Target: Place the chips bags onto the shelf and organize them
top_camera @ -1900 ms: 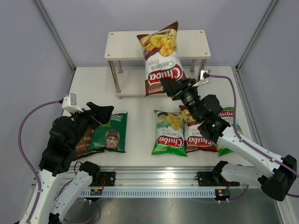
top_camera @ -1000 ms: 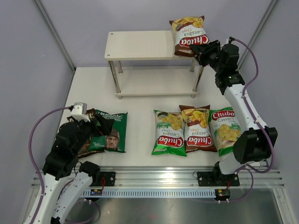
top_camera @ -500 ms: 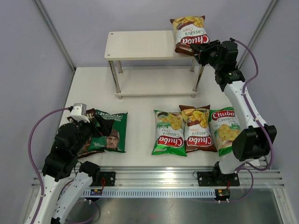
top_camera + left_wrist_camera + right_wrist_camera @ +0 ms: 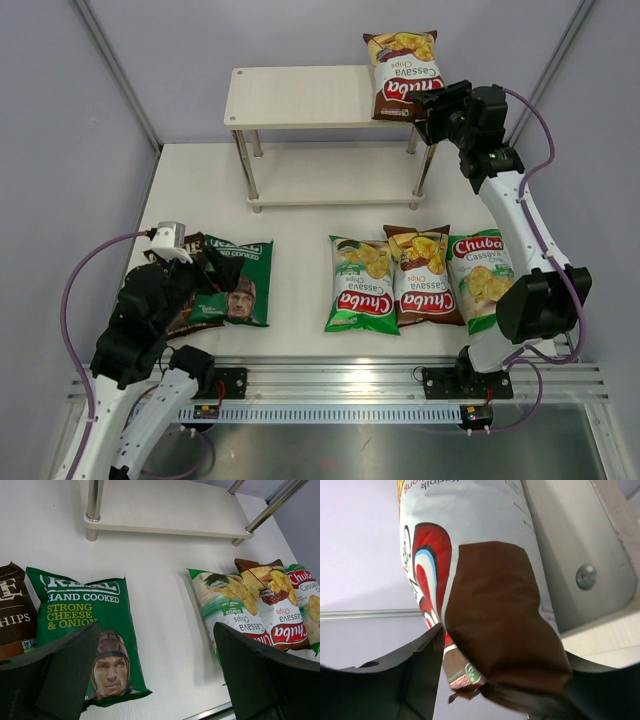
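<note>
Left tool point(image 4: 157, 645): spread wide and empty, front-left of the shelf point(image 4: 300, 95) above the man's-face bag point(image 4: 238, 280), likely poised for the next pick.
Bench point(image 4: 300, 225): Kettle bag point(image 4: 183, 303) beside it; three Chuba bags point(image 4: 424, 275) flat, front-right of the shelf, waiting.
Handled bag point(image 4: 402, 72): upright at the shelf's top-right end, label forward for display.
Right tool point(image 4: 440, 105): opening around its bottom edge, letting it go.

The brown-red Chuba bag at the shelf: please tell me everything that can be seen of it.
The brown-red Chuba bag is glossy and puffed: brown ends, a white middle with the red logo, chips pictured at its far end. It is being released at the right end of the top board of the shelf. The right gripper is opening around its crumpled brown near end. Whether it rests on the board cannot be told.
</note>
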### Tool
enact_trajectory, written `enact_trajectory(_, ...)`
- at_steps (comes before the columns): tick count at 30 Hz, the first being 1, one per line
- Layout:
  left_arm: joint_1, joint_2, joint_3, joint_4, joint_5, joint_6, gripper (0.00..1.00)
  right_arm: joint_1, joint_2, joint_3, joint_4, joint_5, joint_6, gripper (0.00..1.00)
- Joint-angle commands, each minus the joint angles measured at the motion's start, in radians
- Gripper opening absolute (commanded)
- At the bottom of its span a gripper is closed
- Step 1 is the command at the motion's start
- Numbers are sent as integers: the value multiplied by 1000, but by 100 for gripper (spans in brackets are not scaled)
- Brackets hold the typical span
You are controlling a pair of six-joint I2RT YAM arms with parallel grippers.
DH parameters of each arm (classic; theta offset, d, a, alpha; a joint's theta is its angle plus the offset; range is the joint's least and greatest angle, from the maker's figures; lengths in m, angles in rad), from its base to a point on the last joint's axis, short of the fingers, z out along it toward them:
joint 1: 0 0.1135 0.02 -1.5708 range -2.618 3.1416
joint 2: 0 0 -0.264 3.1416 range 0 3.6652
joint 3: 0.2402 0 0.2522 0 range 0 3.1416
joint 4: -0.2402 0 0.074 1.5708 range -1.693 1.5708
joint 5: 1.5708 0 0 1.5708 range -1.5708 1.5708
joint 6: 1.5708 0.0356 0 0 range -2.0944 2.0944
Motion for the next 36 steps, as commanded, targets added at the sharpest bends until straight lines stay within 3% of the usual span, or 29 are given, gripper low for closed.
enact_trajectory(1,-2,-7,-1,29,12,13,99,4,-64,-20,-143,65,-51,66)
enact_trajectory(6,-3,-7,-1,31,12,10,99,2,-117,-38,-191,99,-71,87)
enact_trajectory(7,-3,-7,-1,29,12,10,99,4,-121,-36,-195,97,-79,95)
enact_trajectory(14,-3,-2,-4,28,12,7,99,-8,-178,-38,-272,122,-120,99)
enact_trajectory(22,-3,11,-1,29,10,9,99,-31,-331,-116,-196,57,-294,99)
enact_trajectory(25,-3,4,-3,28,12,7,99,-44,-351,-102,-254,10,-455,99)
enact_trajectory(29,-3,-5,-4,26,12,2,99,-47,-402,-136,-490,8,-643,99)
enact_trajectory(31,-3,-2,-4,26,10,1,99,-51,-507,-281,-483,28,-704,99)
enact_trajectory(33,-3,7,-4,26,10,-1,99,-51,-604,-488,-371,11,-735,100)
enact_trajectory(36,-3,27,-3,26,18,1,99,-50,-770,-663,-286,71,-740,100)
